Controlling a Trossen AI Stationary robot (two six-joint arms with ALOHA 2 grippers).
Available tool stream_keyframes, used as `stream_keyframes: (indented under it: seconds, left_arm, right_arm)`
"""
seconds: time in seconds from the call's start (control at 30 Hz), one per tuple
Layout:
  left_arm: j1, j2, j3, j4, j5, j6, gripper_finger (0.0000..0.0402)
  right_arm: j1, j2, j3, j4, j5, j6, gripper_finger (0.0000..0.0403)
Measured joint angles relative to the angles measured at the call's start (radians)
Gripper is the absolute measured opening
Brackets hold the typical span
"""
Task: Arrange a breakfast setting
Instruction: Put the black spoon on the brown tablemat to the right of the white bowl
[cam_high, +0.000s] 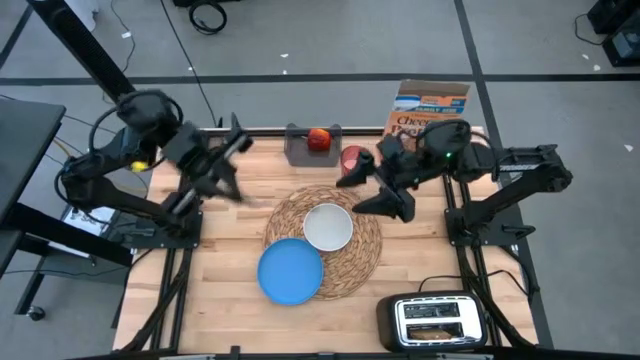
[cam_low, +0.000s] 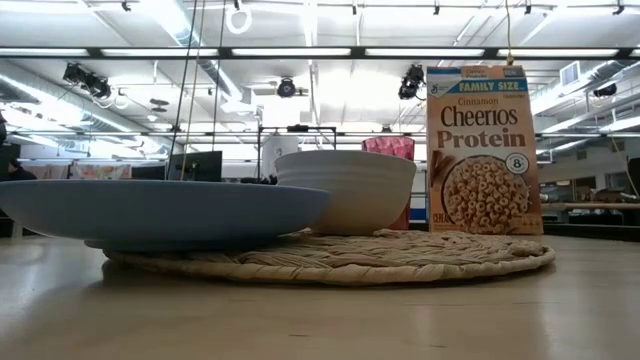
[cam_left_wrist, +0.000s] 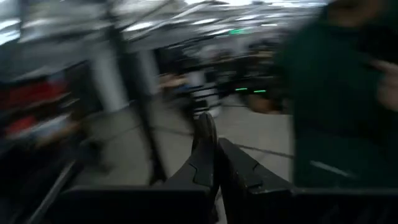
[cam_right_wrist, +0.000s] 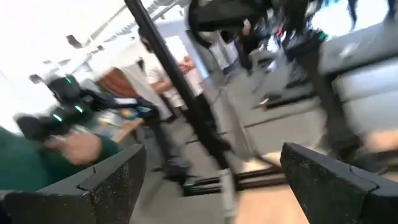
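Right hand (cam_high: 372, 187) open nr red cup (cam_high: 352, 158); left hand (cam_high: 236, 168) closed, empty.

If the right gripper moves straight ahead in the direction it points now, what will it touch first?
Probably nothing on the table. The open right gripper points toward the left arm, over the woven mat between the red cup and the white bowl. Its wrist view shows only the room ahead, though height is unclear.

occluded: translucent red cup (cam_low: 392, 148) mostly behind white bowl (cam_low: 345, 190) in low view | wholly in view: black-and-silver toaster (cam_high: 436, 322) near 6 o'clock edge of high view | blurred: both wrist views, room behind smeared
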Motion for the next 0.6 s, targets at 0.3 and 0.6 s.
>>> stream_keyframes:
  seconds: [0.3,0.6]
  left_arm:
    - [-0.09,0.002,0.0,-0.152,-0.026,0.49,0.0014]
    - [-0.091,-0.004,-0.001,-0.216,-0.232,0.761,0.0013]
  right_arm:
    - [0.084,0.109,-0.002,0.14,0.169,0.68,0.0369]
    - [0.117,0.151,-0.001,0.249,0.393,1.065,0.0323]
